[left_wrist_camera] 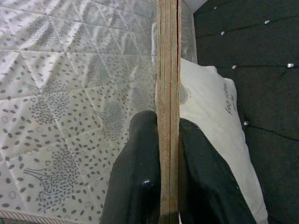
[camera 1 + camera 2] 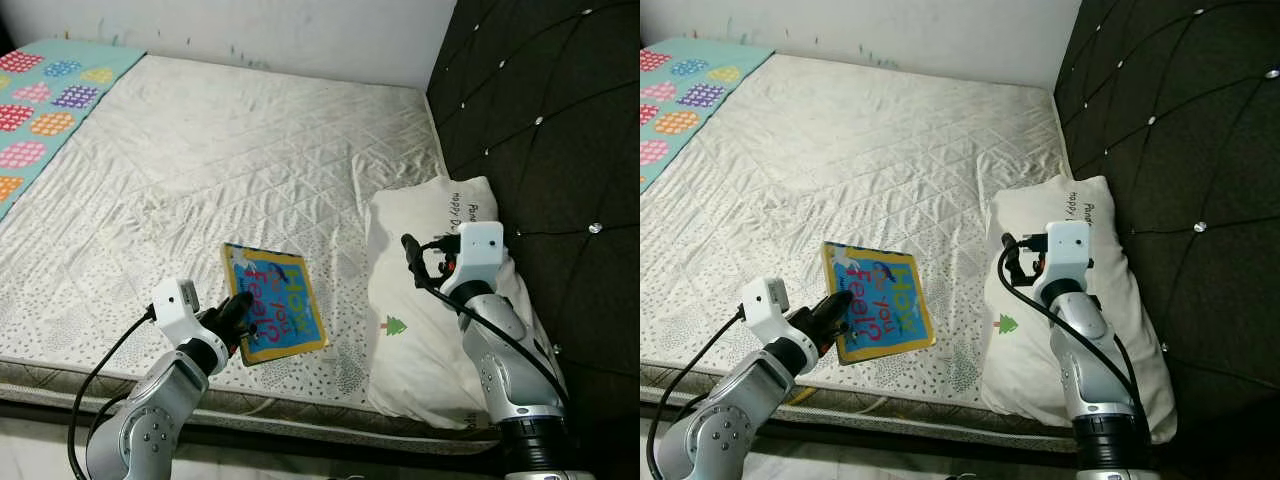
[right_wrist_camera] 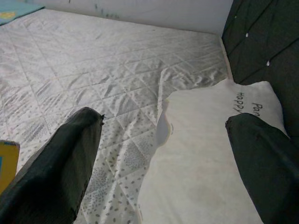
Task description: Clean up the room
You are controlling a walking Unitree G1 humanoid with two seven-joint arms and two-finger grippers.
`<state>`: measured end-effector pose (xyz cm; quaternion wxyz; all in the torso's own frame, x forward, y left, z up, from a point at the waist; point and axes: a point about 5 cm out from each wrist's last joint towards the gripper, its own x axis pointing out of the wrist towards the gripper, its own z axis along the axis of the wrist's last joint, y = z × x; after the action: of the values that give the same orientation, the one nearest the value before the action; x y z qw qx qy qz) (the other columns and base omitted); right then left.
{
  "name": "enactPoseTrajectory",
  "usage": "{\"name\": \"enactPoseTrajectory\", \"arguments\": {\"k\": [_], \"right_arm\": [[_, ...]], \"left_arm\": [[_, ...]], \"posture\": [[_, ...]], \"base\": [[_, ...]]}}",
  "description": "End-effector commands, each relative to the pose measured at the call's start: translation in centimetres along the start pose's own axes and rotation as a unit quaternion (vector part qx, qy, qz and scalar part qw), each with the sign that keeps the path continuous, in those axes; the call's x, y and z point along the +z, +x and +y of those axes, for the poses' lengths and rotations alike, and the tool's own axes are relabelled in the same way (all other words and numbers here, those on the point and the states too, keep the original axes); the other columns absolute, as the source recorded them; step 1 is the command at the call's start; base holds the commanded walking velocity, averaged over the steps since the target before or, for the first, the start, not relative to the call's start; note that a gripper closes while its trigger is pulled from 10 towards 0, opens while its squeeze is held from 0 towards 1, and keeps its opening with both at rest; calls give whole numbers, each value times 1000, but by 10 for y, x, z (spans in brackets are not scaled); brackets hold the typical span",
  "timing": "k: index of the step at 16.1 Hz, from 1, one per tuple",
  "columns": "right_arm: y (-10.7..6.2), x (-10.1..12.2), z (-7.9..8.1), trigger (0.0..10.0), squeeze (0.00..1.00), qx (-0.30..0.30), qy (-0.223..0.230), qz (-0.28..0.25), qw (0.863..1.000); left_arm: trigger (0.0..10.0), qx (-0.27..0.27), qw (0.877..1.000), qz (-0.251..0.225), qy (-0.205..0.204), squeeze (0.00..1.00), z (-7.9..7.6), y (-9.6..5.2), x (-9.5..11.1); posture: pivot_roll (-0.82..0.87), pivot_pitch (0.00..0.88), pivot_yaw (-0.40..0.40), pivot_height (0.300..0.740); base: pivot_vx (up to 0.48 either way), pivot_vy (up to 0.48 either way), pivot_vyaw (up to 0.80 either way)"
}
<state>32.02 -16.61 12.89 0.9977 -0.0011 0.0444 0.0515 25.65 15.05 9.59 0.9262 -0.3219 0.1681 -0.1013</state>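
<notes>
Near the bed's (image 2: 200,170) front edge, the left pincer (image 2: 236,312) is clamped on the left edge of a blue-and-yellow book (image 2: 275,300), its two black fingers (image 1: 135,182) pressing either side of the book's edge. Over the white pillow (image 2: 420,330) by the dark headboard (image 2: 550,130), the right pincer (image 2: 416,262) hovers with its fingers spread wide and holding nothing. At the bed's far left lies a dotted teal blanket (image 2: 40,100).

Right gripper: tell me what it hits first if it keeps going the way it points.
Probably the pillow. The right gripper is open, and the pillow lies between and beyond its fingers, with the mattress farther on. Depth is hard to judge.
</notes>
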Motion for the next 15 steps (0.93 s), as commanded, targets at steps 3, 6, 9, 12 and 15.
{"name": "enactPoseTrajectory", "arguments": {"k": [3, 6, 9, 12, 15], "right_arm": [[-2, 3, -2, 10000, 0, 0, -3, -5, 1000], [-2, 3, 0, 10000, 0, 3, -1, -6, 1000], [-4, 0, -2, 10000, 0, -2, -3, -4, 1000], [-5, 0, -2, 10000, 0, -1, 1, -5, 1000], [-5, 1, 2, 10000, 0, 10, 9, -8, 1000]], "left_arm": [[10000, -30, 999, -12, -4, 0, -8, -3, 6], [10000, -27, 999, -17, -3, 0, -6, -2, 8], [10000, -15, 999, -38, -2, 0, -3, -1, 14], [10000, -15, 999, -48, 0, 0, -5, 0, 17], [10000, -10, 999, -50, -1, 0, -4, -2, 13]], "posture": [[-5, 115, -87, 740], [-6, 117, -85, 717], [-6, 116, -84, 717], [-5, 113, -81, 717], [-1, 109, -84, 717]], "base": [[0, 0, 0], [0, 0, 0], [0, 0, 0], [0, 0, 0], [0, 0, 0]]}}
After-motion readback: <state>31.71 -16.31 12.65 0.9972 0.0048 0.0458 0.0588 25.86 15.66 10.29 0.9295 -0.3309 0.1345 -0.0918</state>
